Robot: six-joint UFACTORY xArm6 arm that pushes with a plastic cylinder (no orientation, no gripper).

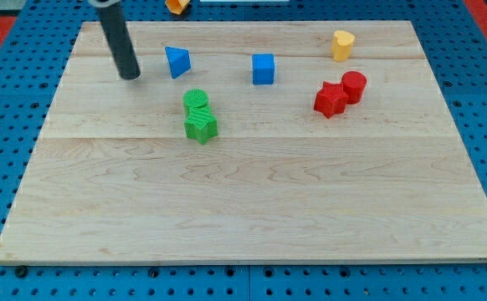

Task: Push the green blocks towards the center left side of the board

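A green cylinder [197, 101] and a green star-shaped block [201, 126] touch each other a little left of the board's middle, the cylinder toward the view's top. My tip [130, 77] rests on the board near the view's top left, up and to the left of the green blocks and apart from them. A blue triangular block [177, 61] lies just right of the tip.
A blue cube [263, 68] sits at top centre. A red star-shaped block [330, 99] touches a red cylinder [354, 87] at the right. A yellow block [342, 45] is near the top right. An orange block [176, 5] lies off the wooden board [252, 209] at the top.
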